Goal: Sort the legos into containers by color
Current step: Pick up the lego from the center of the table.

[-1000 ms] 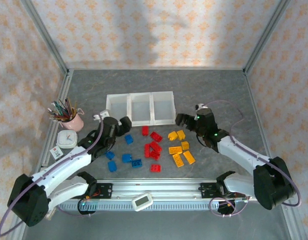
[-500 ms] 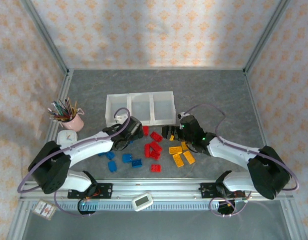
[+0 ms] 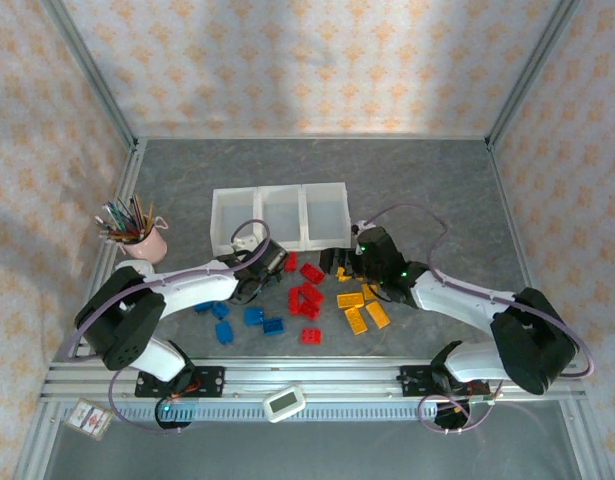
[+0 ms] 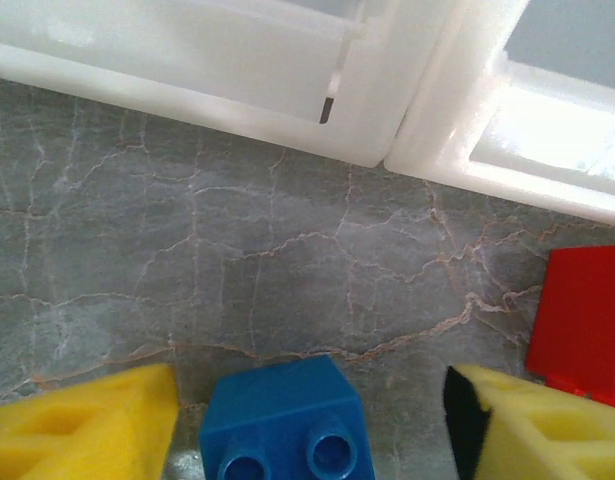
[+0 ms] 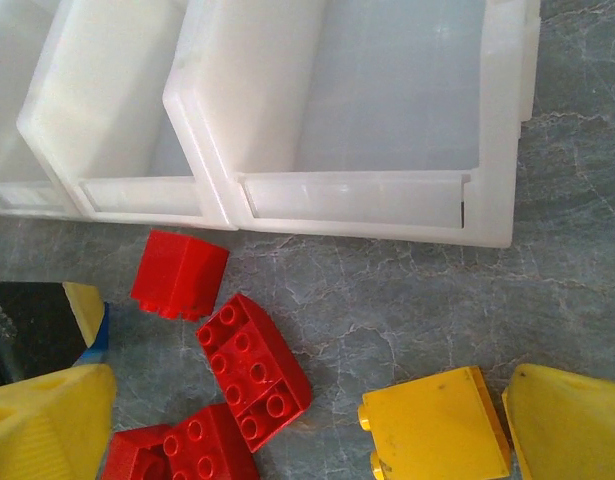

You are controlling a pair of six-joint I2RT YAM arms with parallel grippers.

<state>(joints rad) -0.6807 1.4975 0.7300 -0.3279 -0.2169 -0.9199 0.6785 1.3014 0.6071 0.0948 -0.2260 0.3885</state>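
Both arms have swung inward since a second ago: the left gripper (image 3: 275,263), which was already by the left-hand bin, now sits low just in front of the bins (image 3: 279,215). The right gripper (image 3: 335,267) has dropped to the near corner of the right-hand bin.

The legos are small glossy studded bricks lying on the grey marbled table (image 3: 417,190) in three loose groups: blue (image 3: 253,316) on the left, red (image 3: 309,295) in the middle, yellow-orange (image 3: 355,320) on the right. The bins are three translucent white boxes joined in a row behind them.

On the left wrist camera, a blue brick (image 4: 287,420) with two round studs facing the lens lies between the yellow pads (image 4: 77,425). There is a gap on each side, so those jaws are parted and grip nothing. A red brick (image 4: 582,325) lies to its right, near the bin wall.

The right jaws are spread wide, with pads (image 5: 572,420) at the frame's lower corners. A yellow brick (image 5: 432,420) rests on the table between them, just beside the right pad, and I cannot tell if they touch. A red studded brick (image 5: 252,365) lies studs-up nearby
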